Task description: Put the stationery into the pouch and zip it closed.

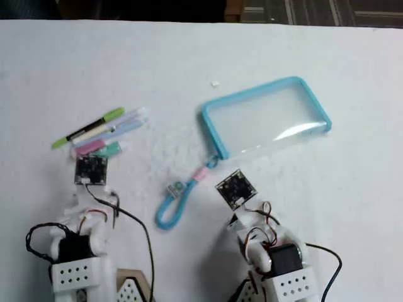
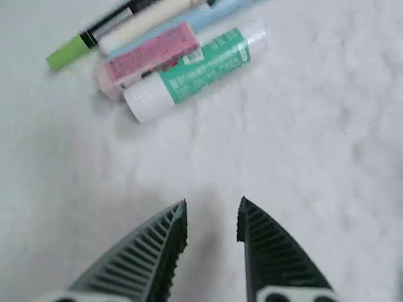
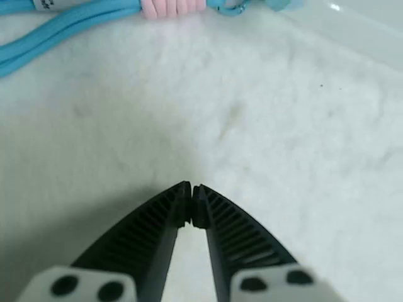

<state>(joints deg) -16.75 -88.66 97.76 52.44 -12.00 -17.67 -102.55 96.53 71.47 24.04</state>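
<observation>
A clear pouch [image 1: 267, 116] with a blue zip rim lies flat right of the table's middle. Its blue strap [image 1: 174, 204] with a pink bead piece [image 3: 173, 7] trails toward the arms. Several pens and sticks lie bunched at the left: a green-tipped pen [image 1: 88, 129], a pale blue pen [image 1: 123, 129], a pink stick [image 2: 151, 56] and a green-labelled glue stick [image 2: 195, 72]. My left gripper [image 2: 211, 217] is open, just short of the glue stick, holding nothing. My right gripper [image 3: 191, 198] is shut and empty, over bare cloth near the strap and the pouch's corner [image 3: 352, 31].
A white cloth [image 1: 189, 56] covers the whole table. A tiny white scrap [image 1: 215, 83] lies beyond the pouch. Both arm bases [image 1: 75, 264] stand at the near edge with loose black cables [image 1: 141, 233] beside them.
</observation>
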